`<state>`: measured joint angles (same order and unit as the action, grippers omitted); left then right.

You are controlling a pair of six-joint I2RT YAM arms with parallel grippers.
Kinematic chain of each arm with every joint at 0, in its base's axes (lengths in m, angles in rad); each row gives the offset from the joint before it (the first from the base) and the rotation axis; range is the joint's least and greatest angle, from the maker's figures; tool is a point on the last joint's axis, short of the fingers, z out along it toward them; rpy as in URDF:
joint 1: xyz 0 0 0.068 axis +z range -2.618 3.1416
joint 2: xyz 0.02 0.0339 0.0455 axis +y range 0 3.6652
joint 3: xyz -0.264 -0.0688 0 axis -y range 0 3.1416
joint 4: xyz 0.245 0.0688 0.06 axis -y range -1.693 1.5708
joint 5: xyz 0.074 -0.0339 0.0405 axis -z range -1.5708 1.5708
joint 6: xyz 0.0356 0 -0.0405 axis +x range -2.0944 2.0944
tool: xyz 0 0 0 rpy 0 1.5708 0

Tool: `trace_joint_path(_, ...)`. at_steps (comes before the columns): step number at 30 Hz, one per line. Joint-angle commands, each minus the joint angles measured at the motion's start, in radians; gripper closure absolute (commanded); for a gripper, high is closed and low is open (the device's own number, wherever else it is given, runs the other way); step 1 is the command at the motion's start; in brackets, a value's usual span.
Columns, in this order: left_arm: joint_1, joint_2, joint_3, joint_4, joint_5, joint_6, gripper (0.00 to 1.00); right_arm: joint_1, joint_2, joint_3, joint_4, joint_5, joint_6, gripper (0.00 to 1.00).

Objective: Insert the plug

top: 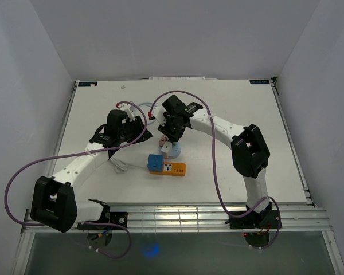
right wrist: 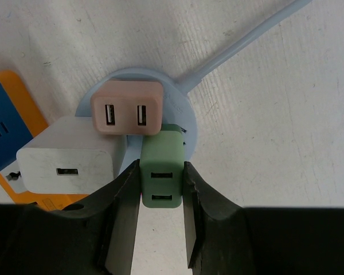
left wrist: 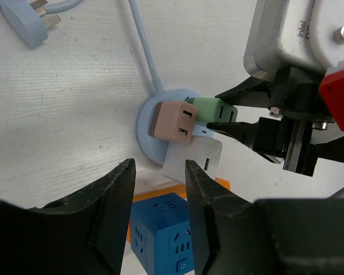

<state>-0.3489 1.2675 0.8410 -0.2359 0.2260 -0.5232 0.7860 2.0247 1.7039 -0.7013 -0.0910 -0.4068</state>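
Observation:
My right gripper (right wrist: 160,177) is shut on a green plug (right wrist: 162,172), its fingers pressed against both sides. The plug stands at the far edge of a round light-blue socket base (right wrist: 180,109); its prongs are hidden, so I cannot tell how deep it sits. A pink plug (right wrist: 126,112) and a white plug (right wrist: 69,160) stand on the same base. In the left wrist view the green plug (left wrist: 212,109) shows between the right fingers. My left gripper (left wrist: 159,172) hangs open and empty above a blue cube socket (left wrist: 160,229), just short of the base (left wrist: 149,137).
An orange power strip (top: 175,169) lies beside the blue cube (top: 155,162) in front of the base. The base's pale blue cable runs off to a wall plug (left wrist: 28,23) lying on the table. Purple cables loop over both arms.

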Motion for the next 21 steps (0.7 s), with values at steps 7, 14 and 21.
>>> trace_joint_path(7,0.004,-0.046,0.013,-0.011,0.01,0.011,0.5,0.001,0.02,-0.044,0.001,0.066,0.061,0.92)
trace_joint_path(14,0.004,-0.042,0.013,-0.008,0.015,0.011,0.5,0.01,0.028,-0.066,0.022,0.115,0.082,0.92)
trace_joint_path(21,0.004,-0.046,0.007,-0.005,0.013,0.011,0.5,0.012,0.011,-0.142,0.075,0.109,0.085,0.92)
